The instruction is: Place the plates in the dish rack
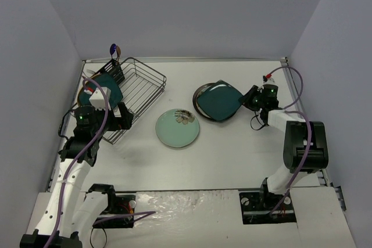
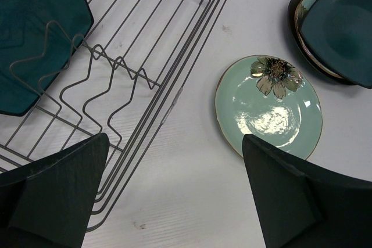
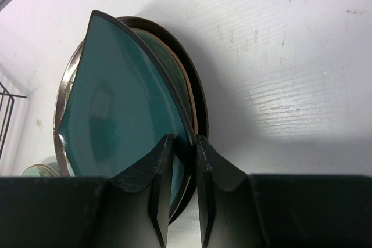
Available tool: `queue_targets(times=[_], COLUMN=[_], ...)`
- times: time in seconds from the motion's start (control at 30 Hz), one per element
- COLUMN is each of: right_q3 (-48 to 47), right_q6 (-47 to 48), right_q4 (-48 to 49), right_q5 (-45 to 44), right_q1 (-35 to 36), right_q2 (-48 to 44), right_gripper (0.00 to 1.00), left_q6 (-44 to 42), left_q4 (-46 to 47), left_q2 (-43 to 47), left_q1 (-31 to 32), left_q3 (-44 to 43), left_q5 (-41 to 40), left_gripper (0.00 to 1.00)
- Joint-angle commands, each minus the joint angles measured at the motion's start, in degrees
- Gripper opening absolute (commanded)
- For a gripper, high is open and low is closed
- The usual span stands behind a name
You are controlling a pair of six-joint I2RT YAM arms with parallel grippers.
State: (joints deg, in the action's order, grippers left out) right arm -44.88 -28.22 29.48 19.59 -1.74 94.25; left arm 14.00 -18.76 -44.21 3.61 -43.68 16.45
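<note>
A rounded-square teal plate [image 3: 116, 114] tops a stack of round dark-rimmed plates [image 1: 204, 108] at the table's right middle. My right gripper [image 3: 185, 143] is shut on that teal plate's near rim, one finger above and one below. A pale green plate with a flower [image 1: 177, 128] lies flat at the centre. The grey wire dish rack [image 1: 139, 85] stands at the back left, with another teal plate [image 2: 35, 27] leaning in its dividers. Over the rack's near end, my left gripper [image 2: 174, 190] hangs wide open, holding nothing.
A small black cutlery basket [image 1: 116, 71] with a utensil sticking up sits at the rack's far corner. Grey walls close in the table on the left, back and right. Cables trail from both arms.
</note>
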Motion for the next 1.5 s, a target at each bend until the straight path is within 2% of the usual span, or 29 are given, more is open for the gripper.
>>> queue_targets(times=[0.0,0.1,0.53,0.83,1.07,1.43,1.47], right_q3=[0.2,1.9,10.8,13.1,16.5,17.1,17.2], right_q6=[1.2,-1.0,-7.7,-10.0,-13.0,-12.9,-13.0], right_q4=[2.8,3.9,1.2,0.5,3.7,5.6,5.8], right_q5=[-1.8,-1.9,-5.8,-5.8,-5.5,-3.5,-3.4], right_q1=[-0.1,-0.3,-0.9,-0.9,-1.9,-2.3,-2.3], right_q2=[-3.1,-4.0,-15.1,-16.5,-15.8,-13.1,-13.1], right_gripper=[0.04,0.00,0.00,0.00,0.10,0.18,0.21], left_q6=[0.6,0.5,0.4,0.5,0.5,0.3,0.3], left_q4=[3.5,3.3,2.9,2.8,2.6,2.5,2.5], left_q2=[0.0,0.0,-0.1,-0.5,-0.9,-1.2,-1.3], left_q1=[0.3,0.2,0.2,0.2,0.2,0.2,0.2], left_q3=[-2.1,-2.1,-2.0,-2.0,-2.2,-2.2,-2.2], left_q5=[0.2,0.1,-0.4,-0.5,-0.8,-1.0,-1.0], left_gripper=[0.97,0.97,0.97,0.97,0.97,0.97,0.97])
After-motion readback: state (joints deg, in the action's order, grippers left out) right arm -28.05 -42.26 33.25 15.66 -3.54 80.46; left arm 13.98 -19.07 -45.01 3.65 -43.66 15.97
